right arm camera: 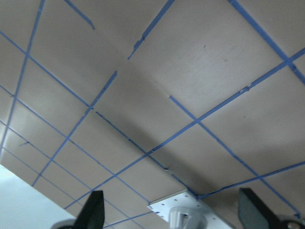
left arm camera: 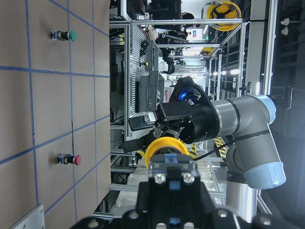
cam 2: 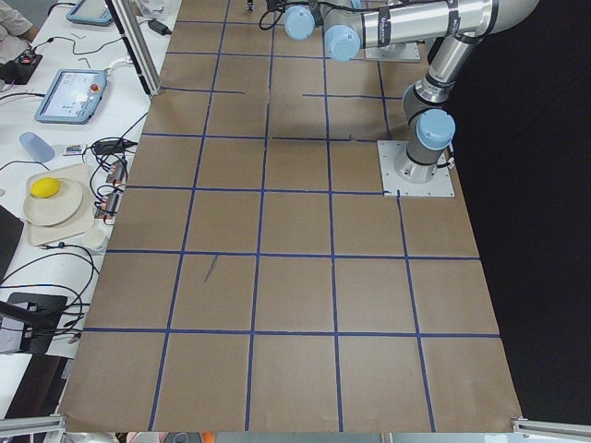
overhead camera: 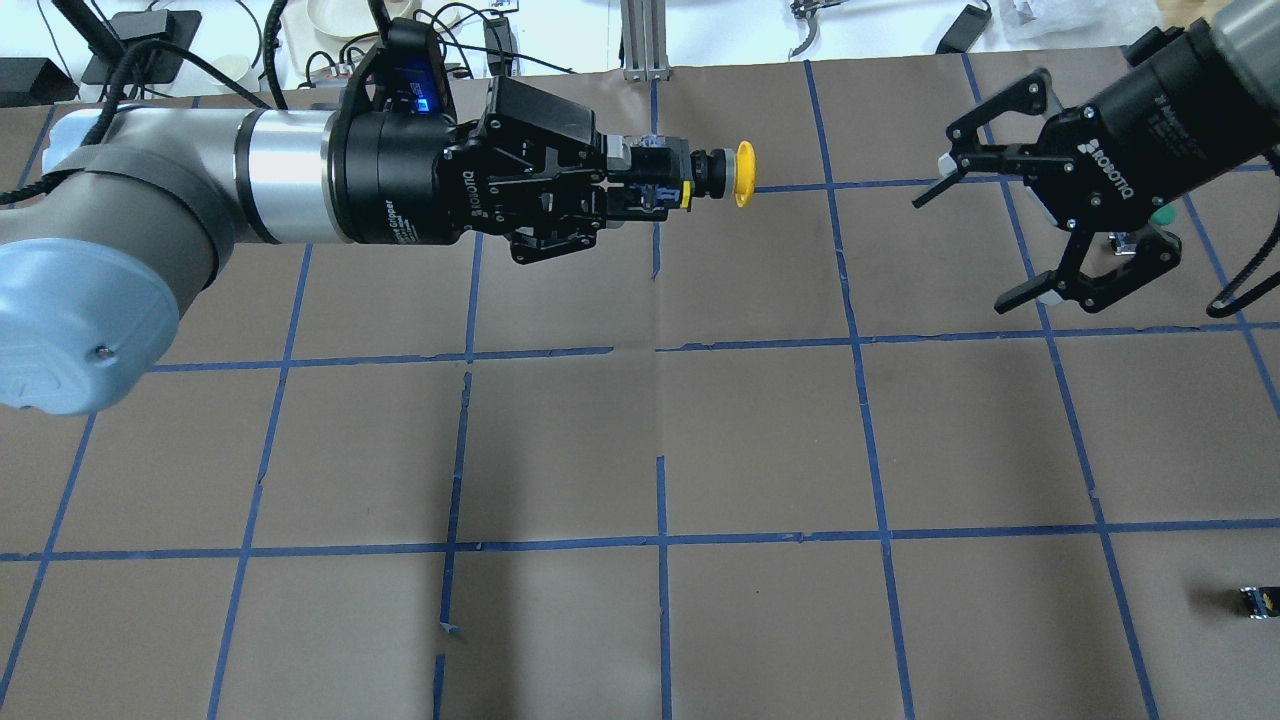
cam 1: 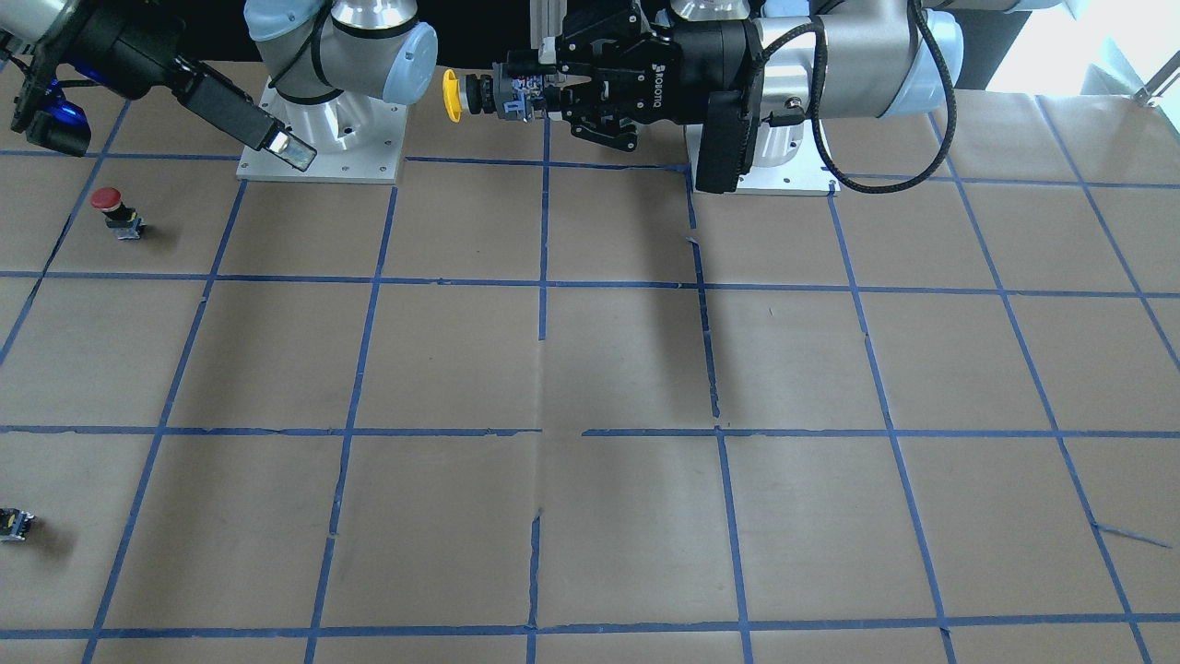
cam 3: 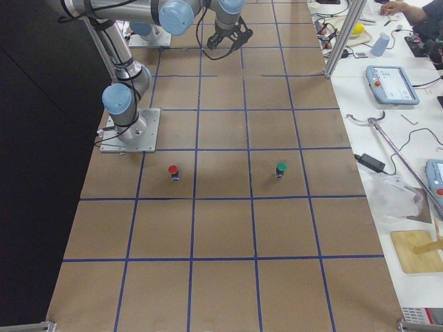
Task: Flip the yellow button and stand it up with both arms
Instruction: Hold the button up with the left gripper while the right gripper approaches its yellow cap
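Note:
My left gripper is shut on the grey-and-black body of the yellow button and holds it level above the table, cap towards the right arm. In the front view the cap sticks out of the same gripper. The left wrist view shows the button from behind. My right gripper is open and empty, raised well to the right of the cap with its jaws turned towards it. Its fingers stand wide apart in the right wrist view.
A red-capped button and a green-capped button stand on the brown paper on the right arm's side. The tiny black block with a yellow spot at the top view's right edge is the red-capped button's body. The arm bases are bolted at the robot's side.

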Controlling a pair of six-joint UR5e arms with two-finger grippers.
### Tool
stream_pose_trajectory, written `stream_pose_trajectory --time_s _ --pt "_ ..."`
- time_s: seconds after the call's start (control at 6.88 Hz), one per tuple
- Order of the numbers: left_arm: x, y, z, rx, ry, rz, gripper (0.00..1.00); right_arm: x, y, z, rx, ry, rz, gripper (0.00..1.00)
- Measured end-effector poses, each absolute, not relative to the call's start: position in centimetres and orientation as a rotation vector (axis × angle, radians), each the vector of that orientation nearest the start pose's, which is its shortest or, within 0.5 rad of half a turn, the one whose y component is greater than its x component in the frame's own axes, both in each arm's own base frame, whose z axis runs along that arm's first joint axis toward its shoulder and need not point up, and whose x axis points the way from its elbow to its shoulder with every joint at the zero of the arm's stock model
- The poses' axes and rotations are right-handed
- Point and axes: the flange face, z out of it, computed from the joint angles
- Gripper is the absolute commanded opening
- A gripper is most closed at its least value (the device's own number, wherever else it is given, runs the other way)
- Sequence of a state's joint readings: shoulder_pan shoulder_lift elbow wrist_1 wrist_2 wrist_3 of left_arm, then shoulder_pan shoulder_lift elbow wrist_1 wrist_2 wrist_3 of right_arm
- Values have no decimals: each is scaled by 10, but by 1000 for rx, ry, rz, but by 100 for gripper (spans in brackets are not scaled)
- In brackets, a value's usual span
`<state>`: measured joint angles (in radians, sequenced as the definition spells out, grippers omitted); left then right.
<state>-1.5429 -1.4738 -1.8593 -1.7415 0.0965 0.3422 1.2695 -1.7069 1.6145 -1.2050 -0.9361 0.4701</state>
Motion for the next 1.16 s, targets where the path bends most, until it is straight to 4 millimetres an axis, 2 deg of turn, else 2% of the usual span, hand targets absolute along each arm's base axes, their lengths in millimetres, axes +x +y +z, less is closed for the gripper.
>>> stream_pose_trajectory --time_s 0.29,0.58,0.87,1.16 --pt "-225 -438 464 18 -1639 -30 2 77 -444 536 1105 2089 428 100" --pt "-226 -437 462 26 -1623 -32 2 88 -447 544 1162 1891 496 99" --pt "-226 -437 462 26 -1621 -32 2 96 -449 534 1176 1800 563 99" --pt "-227 -437 462 25 -1621 -32 2 118 -445 520 1192 1749 659 99"
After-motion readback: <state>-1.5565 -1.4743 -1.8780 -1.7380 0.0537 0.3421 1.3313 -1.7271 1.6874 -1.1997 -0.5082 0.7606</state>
